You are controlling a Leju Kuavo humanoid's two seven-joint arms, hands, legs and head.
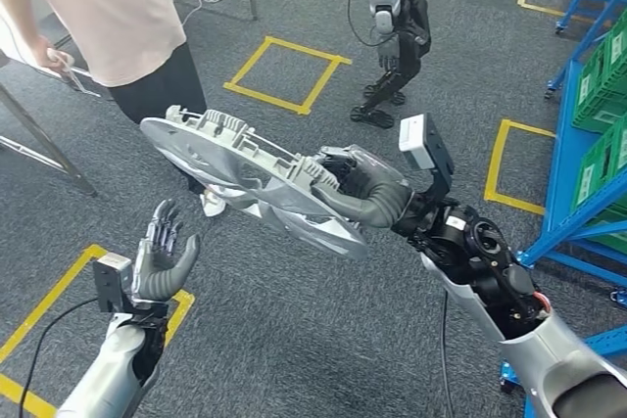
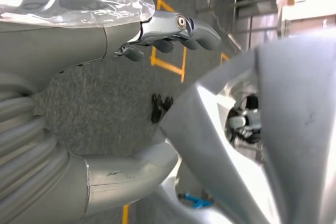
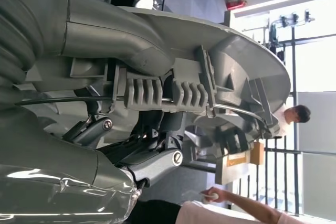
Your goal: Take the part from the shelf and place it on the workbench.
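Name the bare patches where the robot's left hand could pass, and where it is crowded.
Free: grey carpet between the left hand and the part that the right hand holds; also inside the yellow square. Crowded: near the person, the other robot, and the blue shelf.

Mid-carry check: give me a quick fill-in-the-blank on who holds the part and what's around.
The grey part is held by the robot's ____ hand.
The left hand is ____, holding nothing.
The yellow tape squares lie on the ____.
The shelf with green bins has a ____ frame.
Missing words: right; open; floor; blue.
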